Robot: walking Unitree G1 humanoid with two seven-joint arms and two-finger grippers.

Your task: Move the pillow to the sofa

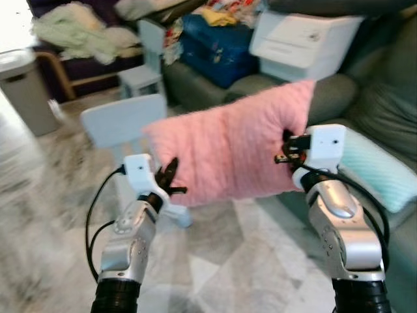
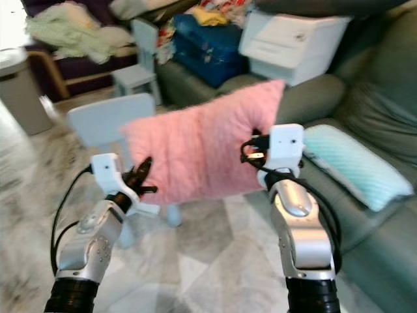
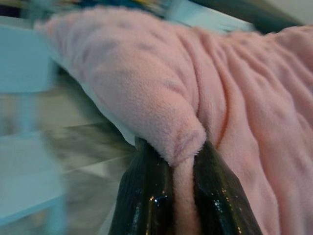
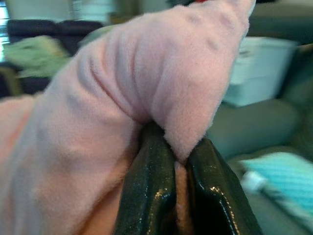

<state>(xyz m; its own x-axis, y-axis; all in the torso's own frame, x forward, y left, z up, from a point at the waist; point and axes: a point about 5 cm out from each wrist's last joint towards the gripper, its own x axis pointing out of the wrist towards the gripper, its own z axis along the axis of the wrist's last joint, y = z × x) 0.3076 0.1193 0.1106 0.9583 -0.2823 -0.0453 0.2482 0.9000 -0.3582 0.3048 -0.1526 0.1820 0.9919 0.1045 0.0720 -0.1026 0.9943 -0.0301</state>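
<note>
Both grippers, left (image 1: 174,180) and right (image 1: 285,147), pinch thin folds of the pillow (image 1: 228,153) short of the sofa (image 1: 365,98); plush fabric may slip free.

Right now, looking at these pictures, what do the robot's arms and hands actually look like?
Both arms are silver metal with black ribbed cuffs near the bottom. Each wrist carries a white boxy block, with black cables looping beside it. The left hand and right hand each end in two long, glossy black fingers, finely ribbed on the surface.
</note>
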